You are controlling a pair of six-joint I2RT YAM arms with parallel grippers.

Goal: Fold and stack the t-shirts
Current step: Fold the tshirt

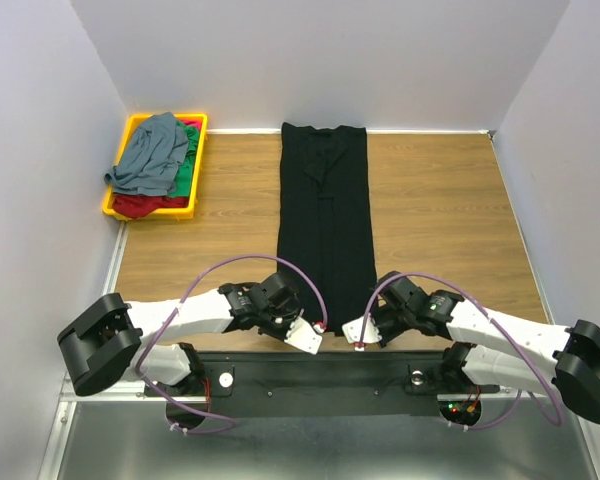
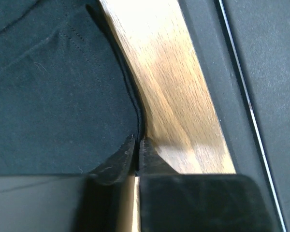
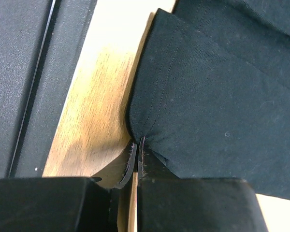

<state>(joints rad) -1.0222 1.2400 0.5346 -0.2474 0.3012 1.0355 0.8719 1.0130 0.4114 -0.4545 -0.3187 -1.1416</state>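
Note:
The large black t-shirt (image 1: pixel 323 215) lies folded into a long narrow strip down the middle of the wooden table. My left gripper (image 1: pixel 296 312) is shut on its near left corner; in the left wrist view the black cloth (image 2: pixel 58 87) is pinched at the fingertips (image 2: pixel 136 142). My right gripper (image 1: pixel 375 318) is shut on the near right corner; in the right wrist view the hem (image 3: pixel 203 92) bunches at the fingertips (image 3: pixel 137 141). The grey-blue t-shirt (image 1: pixel 150 152), green t-shirt (image 1: pixel 187 172) and red t-shirt (image 1: pixel 140 205) lie heaped at the back left.
A yellow plastic tray (image 1: pixel 194 190) holds the heap at the back left corner. White walls close in left, back and right. The table's near edge and a dark metal rail (image 1: pixel 310 370) run just on the near side of both grippers.

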